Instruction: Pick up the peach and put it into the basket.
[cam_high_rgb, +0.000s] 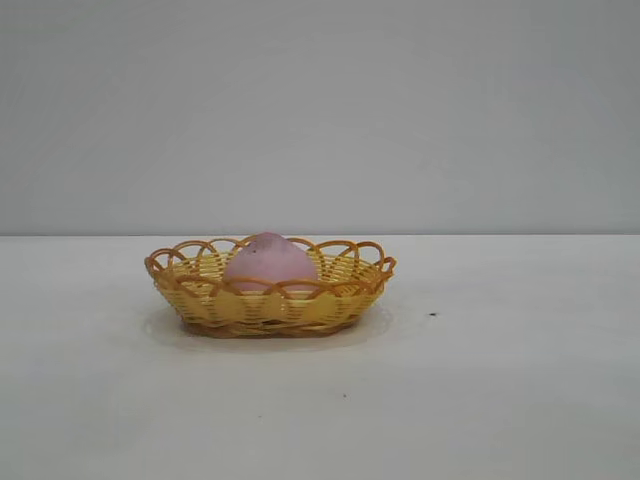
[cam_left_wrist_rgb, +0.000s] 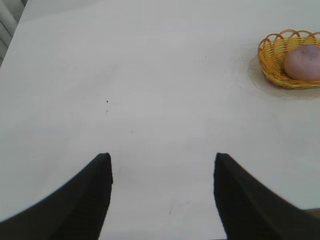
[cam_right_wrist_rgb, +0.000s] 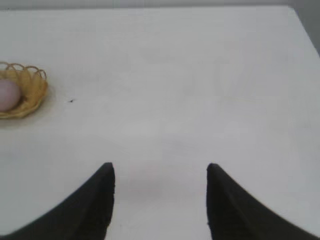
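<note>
The dusty pink peach (cam_high_rgb: 270, 260) lies inside the yellow wicker basket (cam_high_rgb: 215, 300) with the orange-brown looped rim, on the white table a little left of centre in the exterior view. Both also show in the left wrist view, the peach (cam_left_wrist_rgb: 303, 62) in the basket (cam_left_wrist_rgb: 272, 55), and in the right wrist view, the peach (cam_right_wrist_rgb: 8, 95) in the basket (cam_right_wrist_rgb: 35, 87). My left gripper (cam_left_wrist_rgb: 162, 162) is open and empty, far from the basket. My right gripper (cam_right_wrist_rgb: 160, 170) is open and empty, also far off. Neither arm shows in the exterior view.
The white table (cam_high_rgb: 500, 380) runs wide around the basket. A small dark speck (cam_high_rgb: 432, 314) lies to the right of the basket. The table's edges show in the wrist views. A grey wall stands behind.
</note>
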